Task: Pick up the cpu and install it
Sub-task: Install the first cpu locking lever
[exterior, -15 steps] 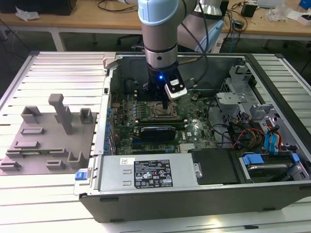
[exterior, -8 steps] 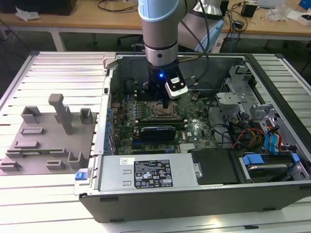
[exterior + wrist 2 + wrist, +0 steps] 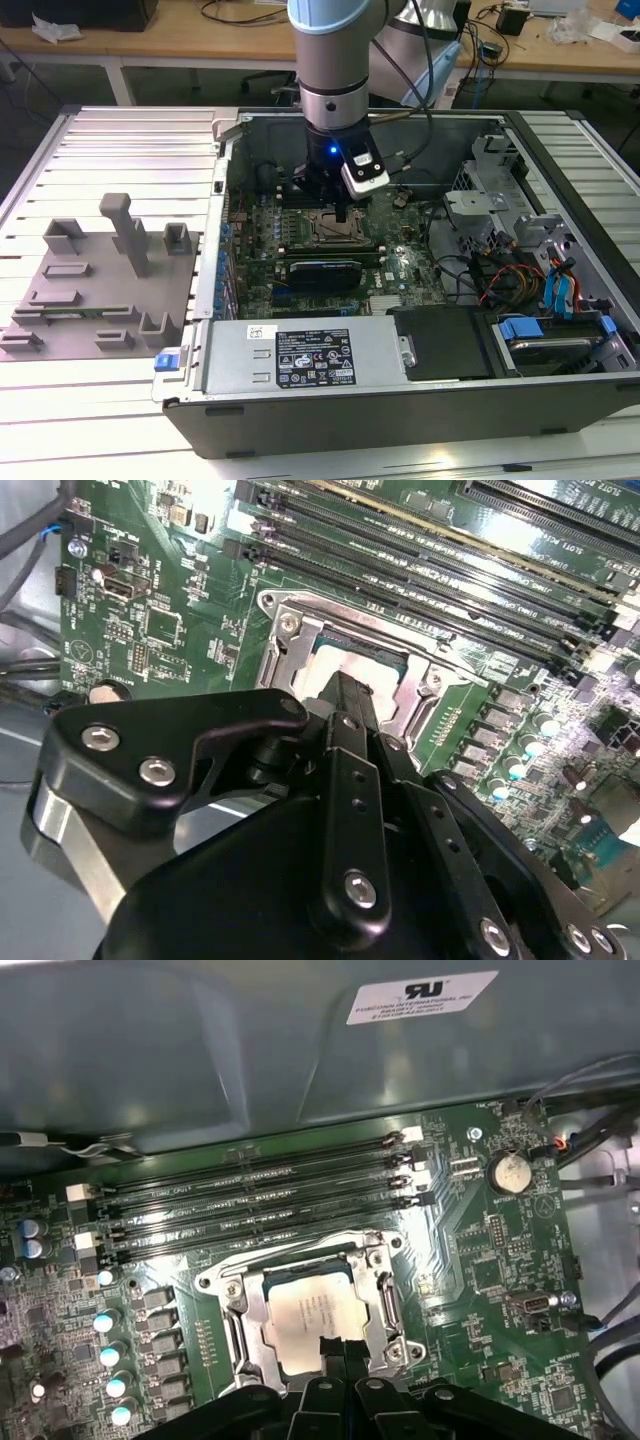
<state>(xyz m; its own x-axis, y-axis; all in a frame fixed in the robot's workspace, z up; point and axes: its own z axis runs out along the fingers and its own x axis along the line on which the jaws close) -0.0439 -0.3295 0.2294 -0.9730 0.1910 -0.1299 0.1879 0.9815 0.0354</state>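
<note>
The cpu point(image 3: 308, 1312), a silvery-grey square chip, lies flat inside the metal-framed socket point(image 3: 377, 1260) on the green motherboard. In the second wrist view the cpu point(image 3: 352, 667) shows just beyond the black fingers. My gripper point(image 3: 336, 1346) hangs right over the socket with its two fingers pressed together, their tips at the chip's near edge; whether they touch it I cannot tell. Nothing is held between them. In the exterior view the gripper point(image 3: 342, 215) reaches down into the open computer case point(image 3: 330, 410) above the socket point(image 3: 335, 230).
Several memory slots point(image 3: 260, 1195) run beside the socket, with a row of capacitors point(image 3: 108, 1350) on another side. The case holds drive cages and cables point(image 3: 520, 270) on the exterior view's right. A grey fixture tray point(image 3: 95, 290) lies on the table outside the case.
</note>
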